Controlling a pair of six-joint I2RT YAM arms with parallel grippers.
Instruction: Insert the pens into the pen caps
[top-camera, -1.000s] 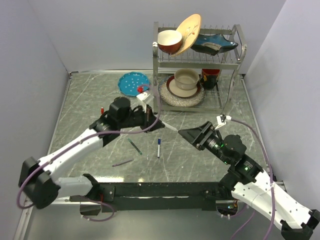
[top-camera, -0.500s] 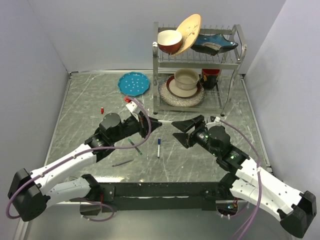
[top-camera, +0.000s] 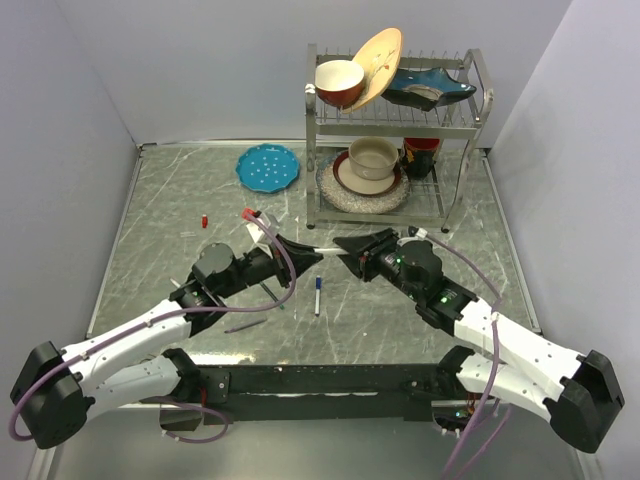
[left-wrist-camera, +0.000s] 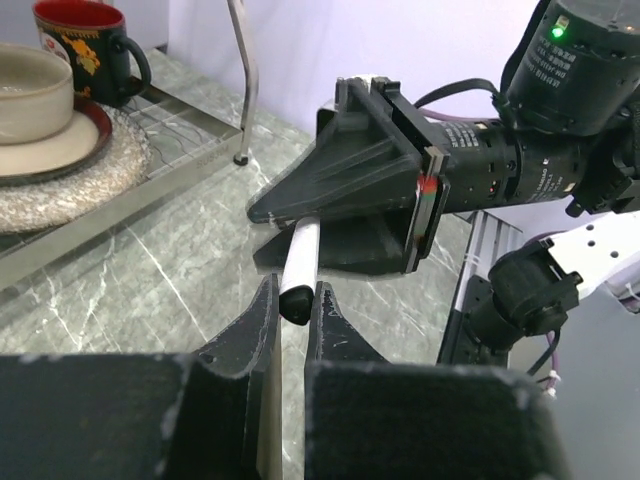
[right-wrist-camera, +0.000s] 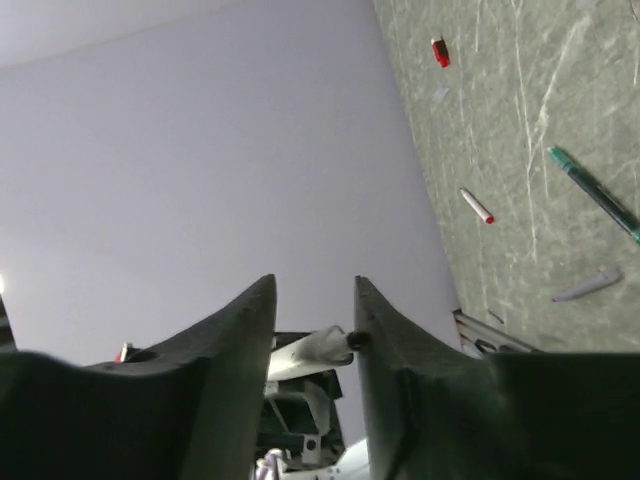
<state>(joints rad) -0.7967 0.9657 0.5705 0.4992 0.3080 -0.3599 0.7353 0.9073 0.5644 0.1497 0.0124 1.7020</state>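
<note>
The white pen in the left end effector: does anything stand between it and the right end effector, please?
Nothing visible does; the white pen, gripped by the left end effector, reaches into the open right end effector.

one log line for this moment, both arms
left pincer: shut on white pen | right pincer: around pen's far end, grip unclear | red cap: loose on table

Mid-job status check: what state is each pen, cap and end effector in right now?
left end effector: shut on the black-ended pen, held off the table.
right end effector: straddling that pen's far end, grip unclear.
blue-ended pen: lying loose on the table.
green pen: lying loose on the table.
red-ended pen: lying loose on the table.
red cap: loose on the table, on no pen.
</note>
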